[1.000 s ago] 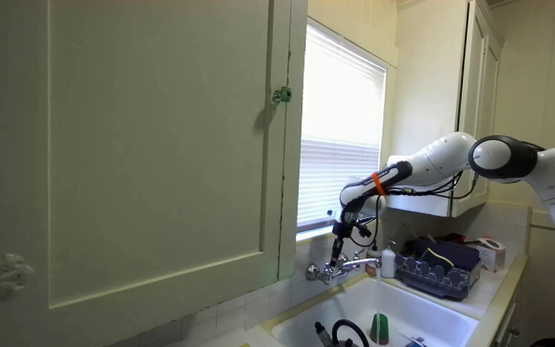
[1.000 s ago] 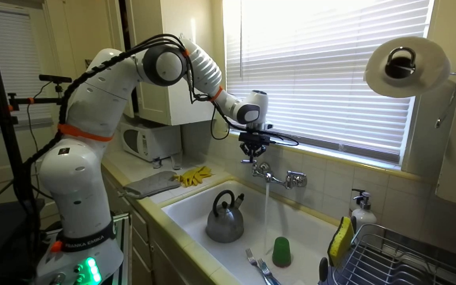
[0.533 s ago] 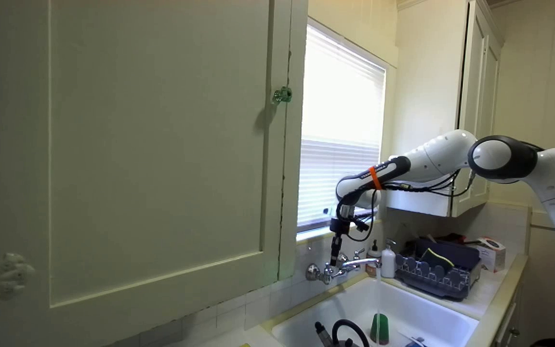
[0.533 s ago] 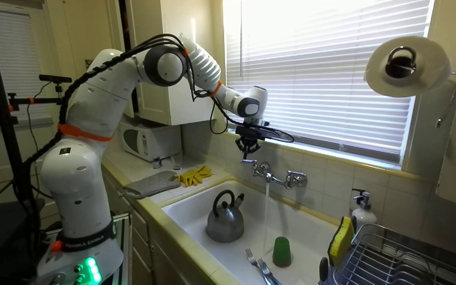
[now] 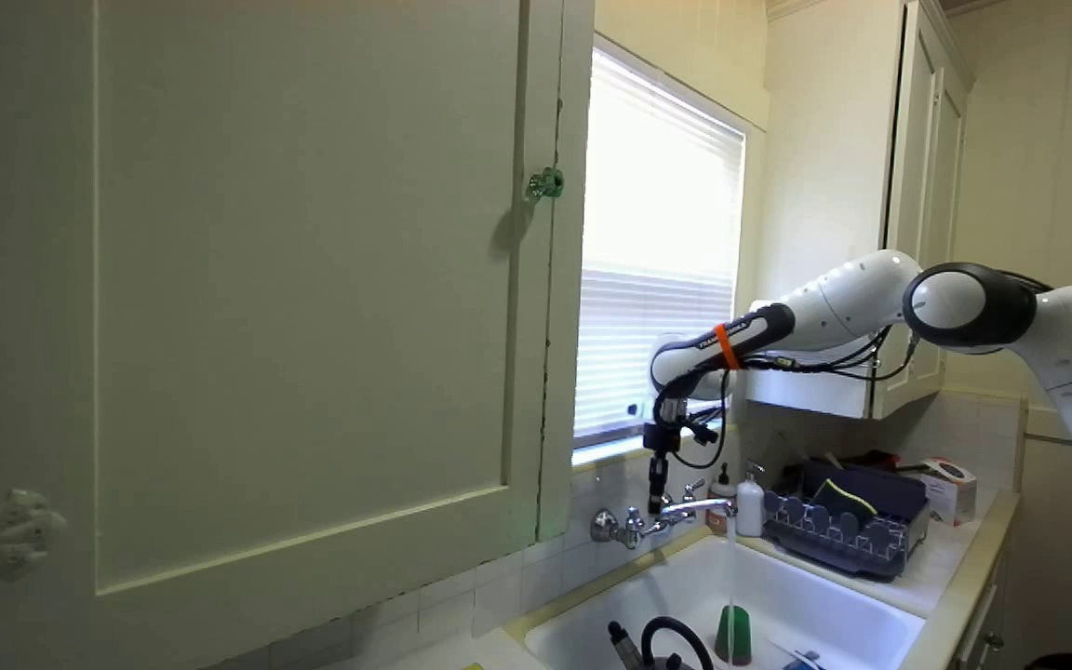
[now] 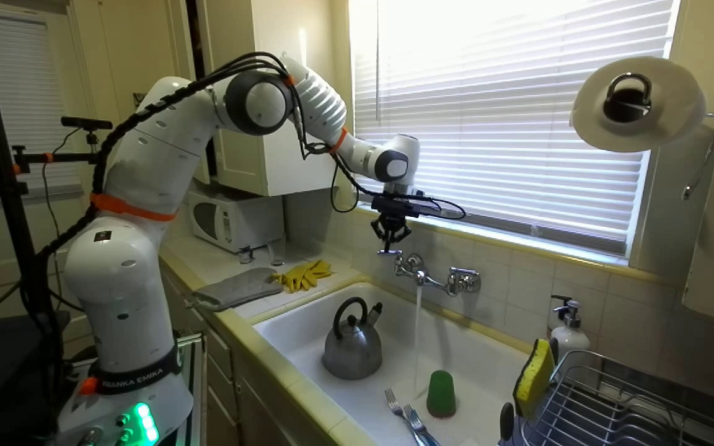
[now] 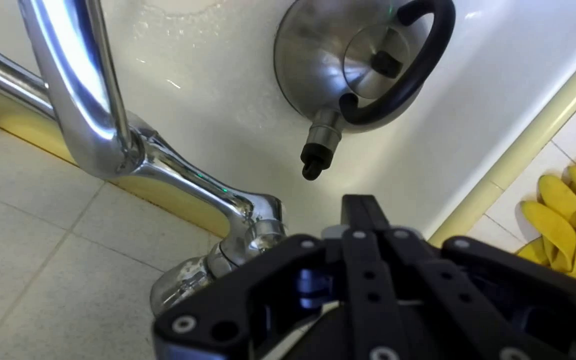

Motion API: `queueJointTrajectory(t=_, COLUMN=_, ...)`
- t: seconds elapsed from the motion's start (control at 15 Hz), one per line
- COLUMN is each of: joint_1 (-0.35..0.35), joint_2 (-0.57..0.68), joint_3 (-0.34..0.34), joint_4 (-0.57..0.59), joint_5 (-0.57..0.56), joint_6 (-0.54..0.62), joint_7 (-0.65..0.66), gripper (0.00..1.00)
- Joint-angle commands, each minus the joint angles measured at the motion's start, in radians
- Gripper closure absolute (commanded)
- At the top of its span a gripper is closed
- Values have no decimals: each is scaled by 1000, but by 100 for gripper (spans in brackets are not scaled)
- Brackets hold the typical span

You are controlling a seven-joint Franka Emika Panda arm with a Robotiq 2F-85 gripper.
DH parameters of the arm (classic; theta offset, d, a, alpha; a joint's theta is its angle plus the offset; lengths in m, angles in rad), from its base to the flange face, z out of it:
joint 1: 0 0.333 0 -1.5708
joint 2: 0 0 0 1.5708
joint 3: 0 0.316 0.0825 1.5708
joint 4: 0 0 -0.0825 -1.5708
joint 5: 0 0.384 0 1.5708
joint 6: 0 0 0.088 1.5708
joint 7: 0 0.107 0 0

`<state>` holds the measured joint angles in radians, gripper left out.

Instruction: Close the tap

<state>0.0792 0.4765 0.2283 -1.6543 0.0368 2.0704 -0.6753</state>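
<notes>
Claw (image 6: 387, 248), tips tog., is at tap (image 6: 419, 278) handle (image 6: 393, 253) w/ water (image 6: 418, 328) running.

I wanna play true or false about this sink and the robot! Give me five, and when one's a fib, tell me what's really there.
1. Water is pouring from the tap into the sink. True.
2. Yellow gloves lie on the counter. True.
3. The kettle stands on the counter too. False: the kettle is in the sink.
4. Two forks lie in the sink. True.
5. The gripper is wide open. False: the gripper is shut.
</notes>
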Motion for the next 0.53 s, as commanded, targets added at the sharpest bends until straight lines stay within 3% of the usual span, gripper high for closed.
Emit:
queueJointTrajectory(t=0.0, joint_1=20, joint_2=31, joint_3=-9, joint_4=8, joint_5=-24, joint_6=16, joint_7=14, gripper=100)
queueJointTrajectory(t=0.47, joint_1=43, joint_2=57, joint_3=-11, joint_4=10, joint_5=-59, joint_6=86, joint_7=24, gripper=100)
